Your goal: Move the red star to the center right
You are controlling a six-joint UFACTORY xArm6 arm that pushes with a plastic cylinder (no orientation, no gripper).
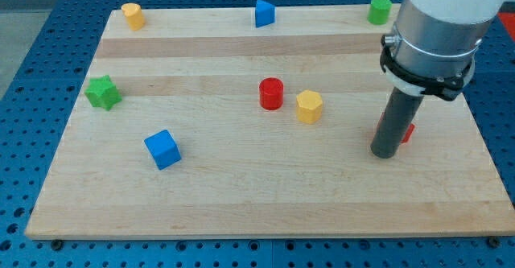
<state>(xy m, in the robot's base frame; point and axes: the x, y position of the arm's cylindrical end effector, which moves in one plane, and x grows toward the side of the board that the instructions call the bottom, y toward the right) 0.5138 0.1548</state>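
The red star point(408, 132) lies near the board's right edge at mid height, mostly hidden behind my rod; only a red sliver shows on the rod's right side. My tip point(385, 154) rests on the board just to the left of and below the star, touching or nearly touching it. A red cylinder point(271, 93) and a yellow hexagonal block point(309, 106) sit near the board's middle, to the left of my tip.
A wooden board point(241, 195) carries a green star point(103, 92) at the left, a blue cube point(162, 149) at the lower left, a yellow heart point(133, 15) at the top left, a blue triangular block point(264, 14) at the top middle, and a green cylinder point(380, 10) at the top right.
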